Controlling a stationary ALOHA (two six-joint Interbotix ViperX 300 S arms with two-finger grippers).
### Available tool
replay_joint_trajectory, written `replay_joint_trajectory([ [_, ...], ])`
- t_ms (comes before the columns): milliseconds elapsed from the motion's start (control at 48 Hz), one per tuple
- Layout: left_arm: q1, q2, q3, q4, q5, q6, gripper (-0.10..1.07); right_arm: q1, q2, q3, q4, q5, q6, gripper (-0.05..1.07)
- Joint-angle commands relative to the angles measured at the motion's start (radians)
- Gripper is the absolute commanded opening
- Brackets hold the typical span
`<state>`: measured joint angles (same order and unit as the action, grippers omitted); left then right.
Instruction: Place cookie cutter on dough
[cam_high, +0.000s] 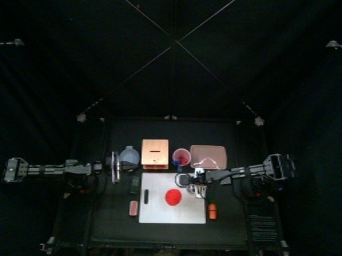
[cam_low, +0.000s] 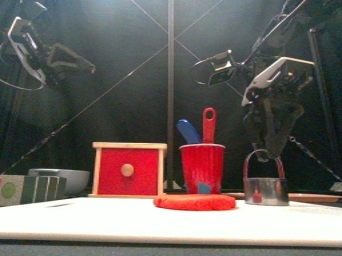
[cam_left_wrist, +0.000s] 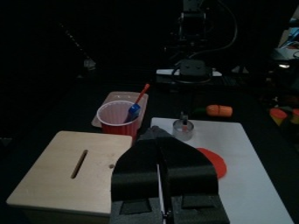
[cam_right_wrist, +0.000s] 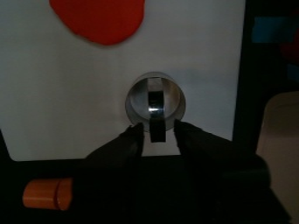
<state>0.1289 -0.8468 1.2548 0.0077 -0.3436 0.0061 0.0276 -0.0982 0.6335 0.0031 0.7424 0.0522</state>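
- On the white board (cam_high: 151, 205), near the middle of the tabletop (cam_high: 100, 228), I see the dough (cam_high: 173, 198) lying flat as a round red disc.
- Beside the dough, on the same board, the cookie cutter (cam_low: 266, 187) stands upright: a small metal ring with a looped handle on top. It sits apart from the dough, toward the board's far right part, and does not touch the disc.
- From the right, the right gripper (cam_right_wrist: 156, 131) points down over the cutter. Its fingers (cam_right_wrist: 131, 144) are still open, with the handle loop between them; the ring's base looks to rest on the board.
- At the left side, the left gripper (cam_left_wrist: 160, 136) hangs raised above the tabletop, well apart from the board. Its fingers (cam_left_wrist: 140, 166) are pressed together and hold nothing.
- Behind the board I note a wooden box (cam_low: 130, 170) with a red front panel and a slot in its top.
- Next to the box stands a red cup (cam_low: 203, 168) holding a blue utensil (cam_low: 189, 130) and a red utensil (cam_low: 209, 124).
- One small orange piece (cam_high: 132, 208) lies just off the board's left edge and another orange piece (cam_high: 211, 210) at its right edge.
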Motion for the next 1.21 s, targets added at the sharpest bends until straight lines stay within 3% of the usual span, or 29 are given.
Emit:
replay_joint_trajectory([
  [0,0.002,0.003,-0.014,0.0,-0.008,0.0,0.07,0.002,-0.006,-0.017,0.003,-0.006,-0.005,0.62],
  [104,0.002,0.003,-0.014,0.0,-0.008,0.0,0.07,0.002,0.008,-0.02,0.002,-0.018,-0.005,0.56],
  [375,0.002,0.003,-0.012,-0.002,-0.008,-0.002,0.07,0.012,-0.003,-0.035,0.008,-0.032,-0.002,0.54],
  [562,0.002,0.003,-0.011,-0.002,-0.008,-0.002,0.07,0.031,-0.015,-0.098,0.017,-0.028,-0.002,0.54],
  [896,0.002,0.005,-0.008,-0.014,-0.003,-0.005,0.07,0.058,0.086,-0.242,0.017,-0.02,0.0,0.54],
  [1188,0.0,0.003,-0.005,-0.02,-0.002,-0.002,0.07,0.071,0.166,-0.316,0.028,-0.015,0.0,0.54],
])
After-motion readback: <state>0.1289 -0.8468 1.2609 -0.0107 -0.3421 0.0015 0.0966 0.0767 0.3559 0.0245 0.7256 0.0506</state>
